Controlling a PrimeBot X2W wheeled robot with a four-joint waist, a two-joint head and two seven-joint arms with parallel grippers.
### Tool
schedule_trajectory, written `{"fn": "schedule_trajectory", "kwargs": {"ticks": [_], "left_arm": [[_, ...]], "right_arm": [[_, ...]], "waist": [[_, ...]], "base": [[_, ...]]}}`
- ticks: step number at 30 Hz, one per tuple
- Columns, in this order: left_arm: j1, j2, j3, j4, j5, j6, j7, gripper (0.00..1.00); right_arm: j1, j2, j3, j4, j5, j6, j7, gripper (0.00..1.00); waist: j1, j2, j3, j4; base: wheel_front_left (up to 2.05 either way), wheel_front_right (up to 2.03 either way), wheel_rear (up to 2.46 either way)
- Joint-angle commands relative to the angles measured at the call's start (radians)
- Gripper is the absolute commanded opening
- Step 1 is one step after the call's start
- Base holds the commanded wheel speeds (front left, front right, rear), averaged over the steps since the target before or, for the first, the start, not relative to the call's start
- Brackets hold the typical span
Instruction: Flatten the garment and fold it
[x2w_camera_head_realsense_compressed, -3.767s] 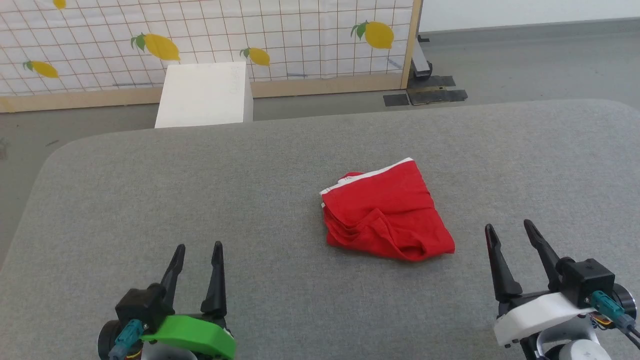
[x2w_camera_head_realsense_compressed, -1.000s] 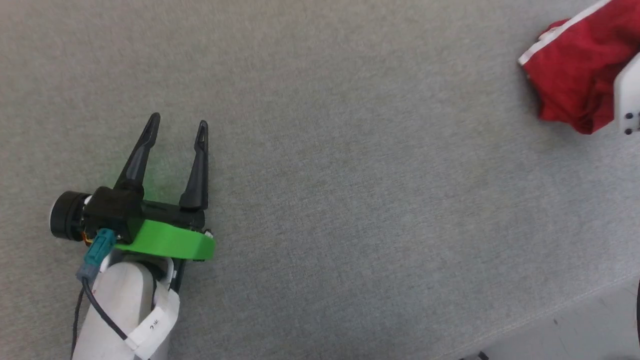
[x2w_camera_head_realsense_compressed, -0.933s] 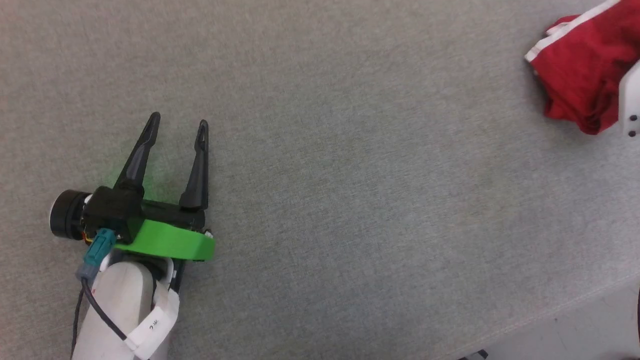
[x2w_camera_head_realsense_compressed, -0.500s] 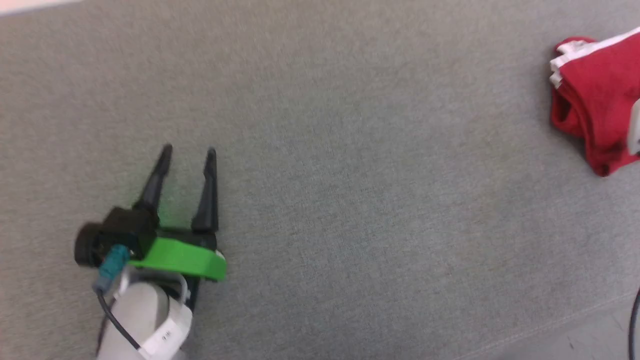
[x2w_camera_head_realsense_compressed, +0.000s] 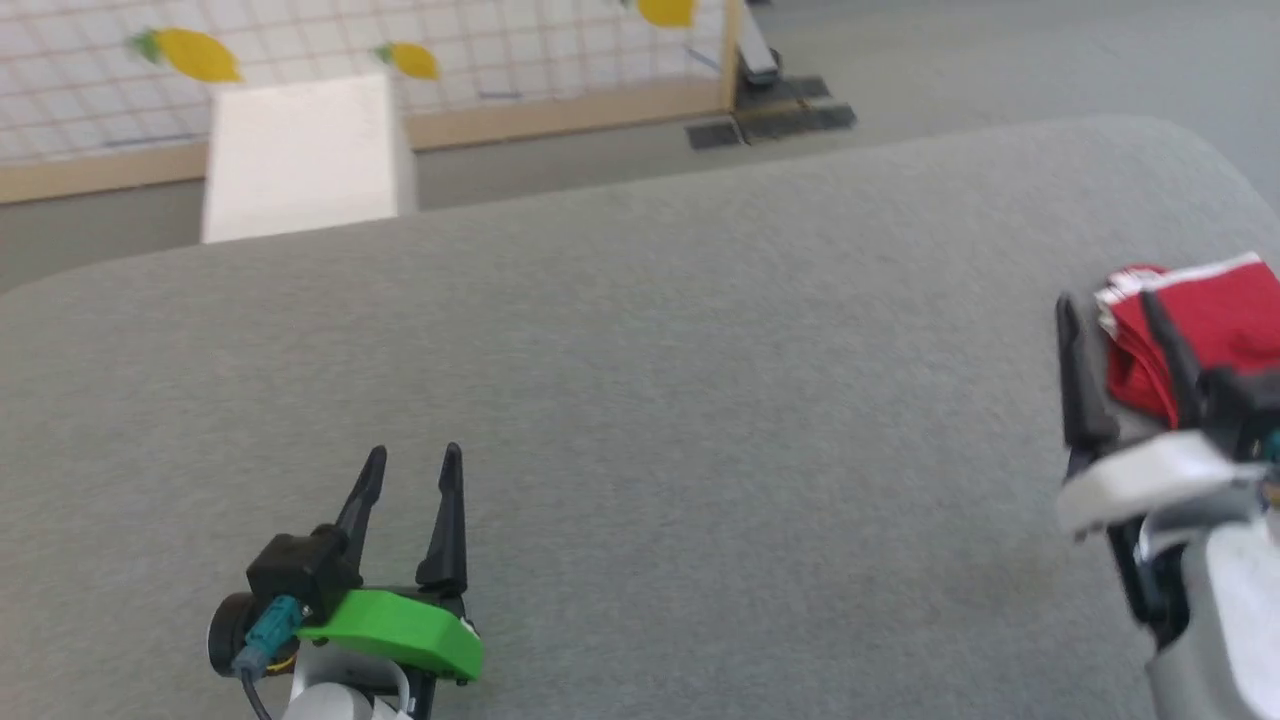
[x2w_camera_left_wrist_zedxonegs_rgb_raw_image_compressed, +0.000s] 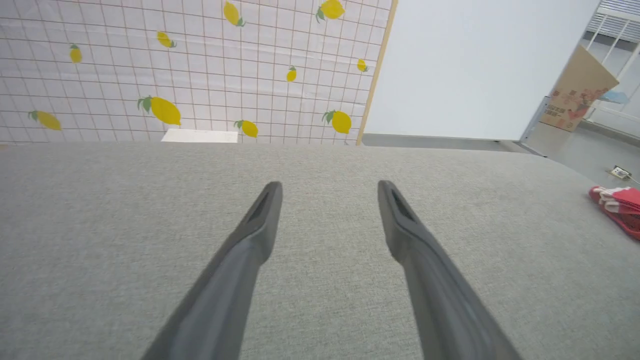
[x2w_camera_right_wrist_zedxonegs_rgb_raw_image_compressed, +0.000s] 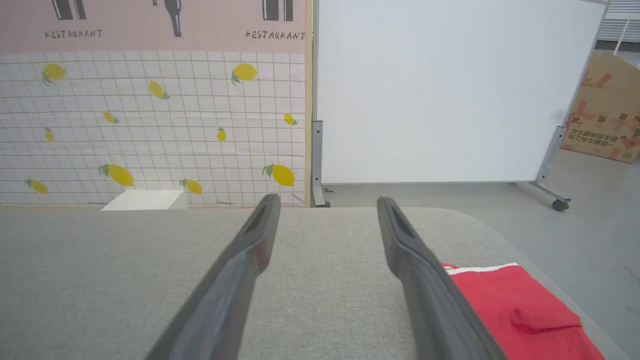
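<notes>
Past the right pincer, garment runs off-frame.

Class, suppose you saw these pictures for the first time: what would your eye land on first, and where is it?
The bright red garment stands out first, bunched near the right edge of the grey table. Next comes the green-backed left gripper at the lower left, jaws open over the table, while the right gripper sits beside the garment, jaws open too. Behind the table a lemon-print screen catches the eye.
</notes>
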Motion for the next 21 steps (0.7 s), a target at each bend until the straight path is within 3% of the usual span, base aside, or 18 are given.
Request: {"fn": "schedule_trajectory", "kwargs": {"ticks": [1, 10, 21], "left_arm": [[0.017, -0.002, 0.0, 0.004, -0.005, 0.005, -0.004, 1.0], [0.04, -0.004, -0.03, 0.021, -0.015, 0.02, -0.004, 1.0], [0.057, -0.004, -0.043, 0.015, -0.027, 0.04, -0.004, 1.0]], "right_arm": [[0.033, 0.015, 0.005, -0.024, 0.011, -0.002, -0.007, 1.0], [0.228, 0.095, -0.006, -0.145, -0.033, -0.002, -0.015, 1.0], [0.337, 0.141, -0.046, -0.182, -0.082, -0.002, -0.018, 1.0]], "waist": [[0.0001, -0.0001, -0.087, 0.103], [0.0001, -0.0001, -0.114, 0.186], [0.0001, -0.0001, -0.106, 0.207]], "base": [[0.0, 0.0, 0.0], [0.0, 0.0, 0.0], [0.0, 0.0, 0.0]]}}
